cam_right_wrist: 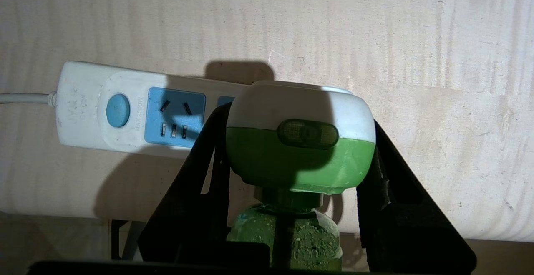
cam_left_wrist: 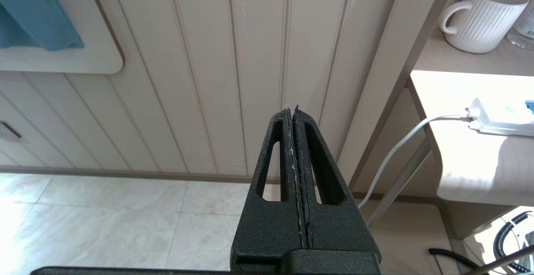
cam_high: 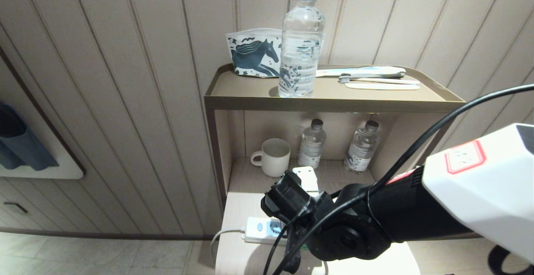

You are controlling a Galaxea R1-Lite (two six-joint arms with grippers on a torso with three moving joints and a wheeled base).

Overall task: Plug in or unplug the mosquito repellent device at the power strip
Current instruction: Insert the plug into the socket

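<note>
While the left gripper (cam_left_wrist: 294, 112) hangs pressed together off the table's side, the right gripper (cam_right_wrist: 298, 141) pinches the mosquito repellent device (cam_right_wrist: 300, 141) by its head, directly over the power strip (cam_right_wrist: 125, 108), whose long axis runs crosswise beneath; whether its prongs are seated cannot be told.

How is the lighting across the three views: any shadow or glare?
Right wrist view: the right gripper and mosquito repellent device cast a hard shadow across the power strip. Left wrist view: the tabletop glares white. Head view: unevenly lit.
</note>
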